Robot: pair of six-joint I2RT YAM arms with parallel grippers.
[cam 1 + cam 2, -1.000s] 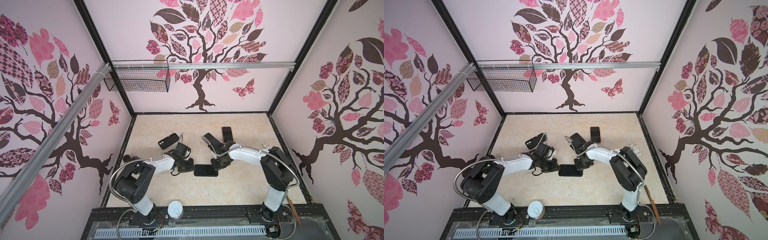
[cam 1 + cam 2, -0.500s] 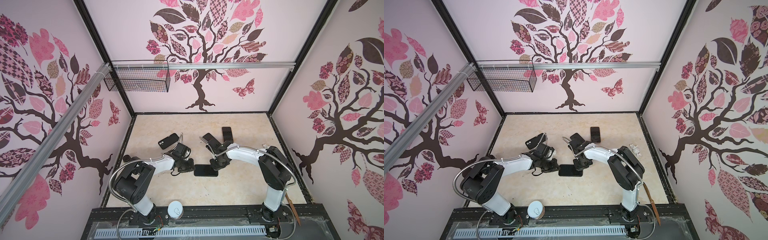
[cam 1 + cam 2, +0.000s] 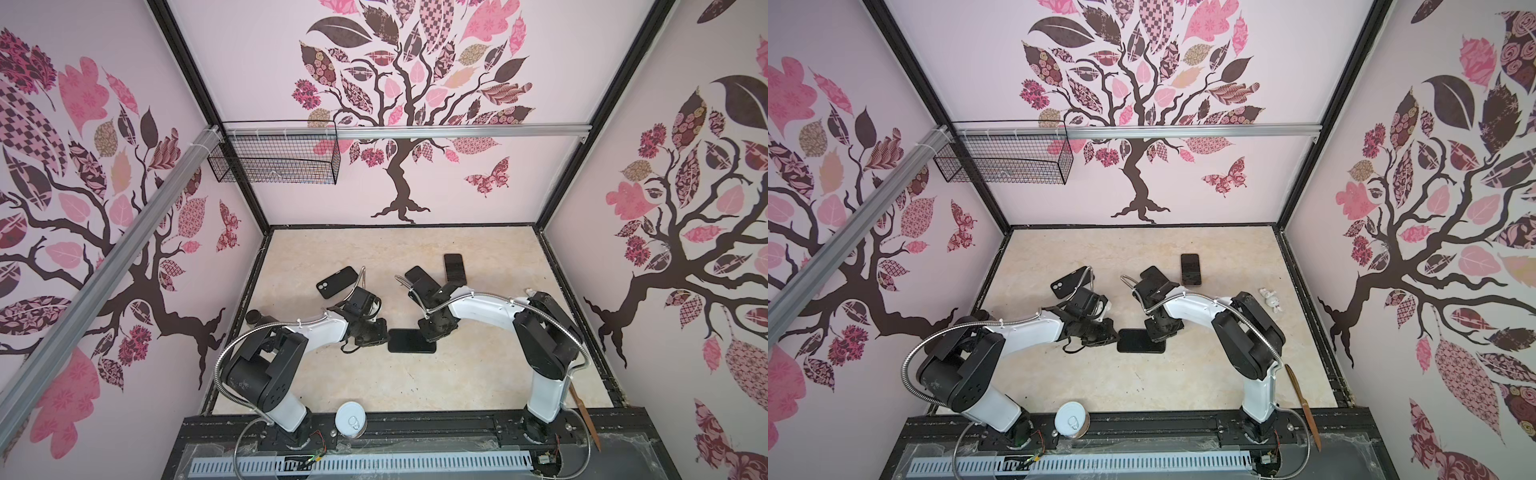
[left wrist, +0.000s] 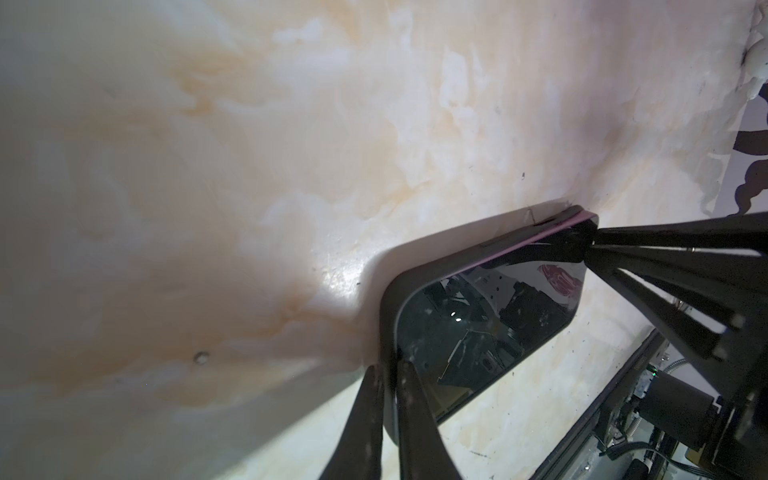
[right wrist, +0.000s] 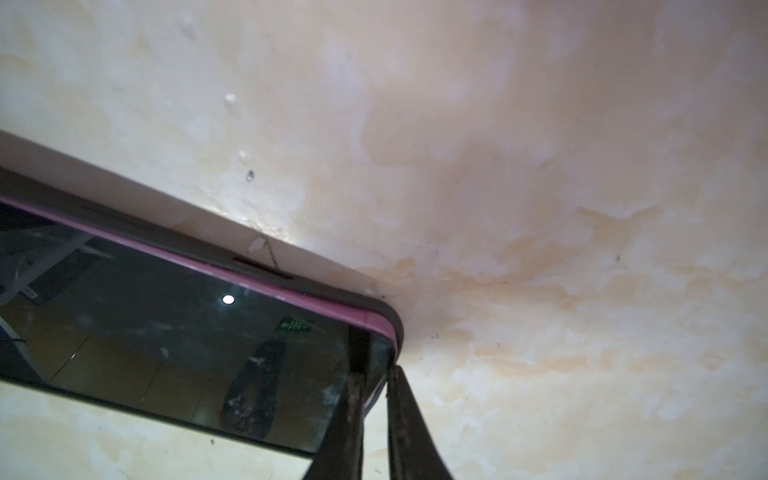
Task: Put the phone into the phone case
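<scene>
We are getting close to the end of this job. The phone (image 3: 412, 346) is lying screen up in the middle of the desk (image 3: 374, 395), and it is already sitting inside the dark phone case (image 4: 388, 316). But it is not sitting all the way down: along one long side its pink edge (image 5: 208, 266) is poking up above the rim, most of all near the right hand (image 5: 376, 372). The left hand (image 4: 388, 370) is nearly closed and is pinching the short end of the phone case, one finger outside and one over the glass, holding it in place. The right hand is nearly closed too, with its tips at the far corner; we are not able to tell if it is pinching there or only pushing down. We are thinking only a little is left: pushing that raised side down until the pink edge is hiding inside the rim all round, then letting go with both hands.
</scene>
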